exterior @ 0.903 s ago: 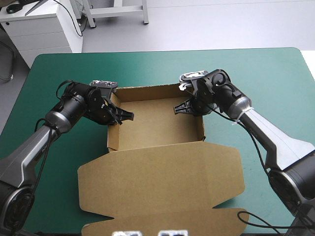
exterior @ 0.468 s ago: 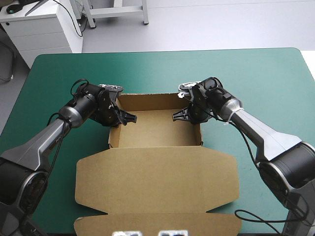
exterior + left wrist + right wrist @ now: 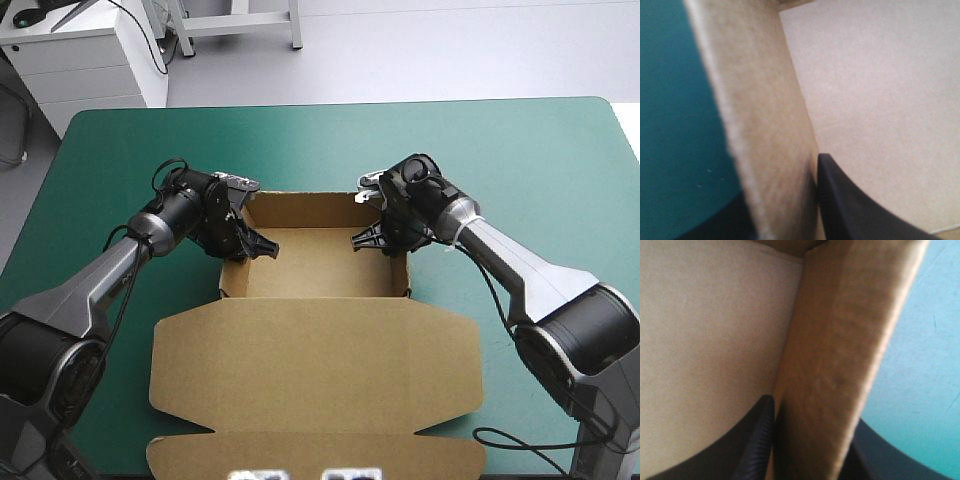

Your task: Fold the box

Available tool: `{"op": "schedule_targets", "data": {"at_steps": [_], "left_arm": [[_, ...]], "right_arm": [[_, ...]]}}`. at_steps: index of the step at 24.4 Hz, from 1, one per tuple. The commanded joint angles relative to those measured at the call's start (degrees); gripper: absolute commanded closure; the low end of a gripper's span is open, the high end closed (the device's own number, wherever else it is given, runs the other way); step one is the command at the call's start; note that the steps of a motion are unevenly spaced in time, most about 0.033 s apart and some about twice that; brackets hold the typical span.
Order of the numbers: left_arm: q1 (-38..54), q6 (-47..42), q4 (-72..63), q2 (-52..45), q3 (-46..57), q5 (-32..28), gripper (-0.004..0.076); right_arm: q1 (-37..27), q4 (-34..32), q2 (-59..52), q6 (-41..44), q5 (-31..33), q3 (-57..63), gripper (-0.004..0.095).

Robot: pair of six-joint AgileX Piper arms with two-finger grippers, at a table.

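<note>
Box (image 3: 318, 262) stands as an open tray on the tabletop (image 3: 520, 150), lid (image 3: 315, 370) flat toward the near edge. Left jaws are opening around the left wall (image 3: 765, 135), right jaws the right wall (image 3: 840, 365), one finger each side. Press both walls evenly and upright so the folds seat fully.

The desk (image 3: 550, 150), under its teal-green cover, carries the brown box (image 3: 320, 365). The box sits as an open tray near the middle, walls raised, with its lid lying flat toward the near edge.
</note>
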Motion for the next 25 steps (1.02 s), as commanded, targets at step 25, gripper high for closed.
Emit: {"op": "schedule_targets", "data": {"at_steps": [25], "left_arm": [[-0.6,0.5,6.5,-11.9,-25.8,15.7,0.0277]], "right_arm": [[-0.3,-1.9,-11.5,-1.9,5.4,-17.0,0.0508]]}}
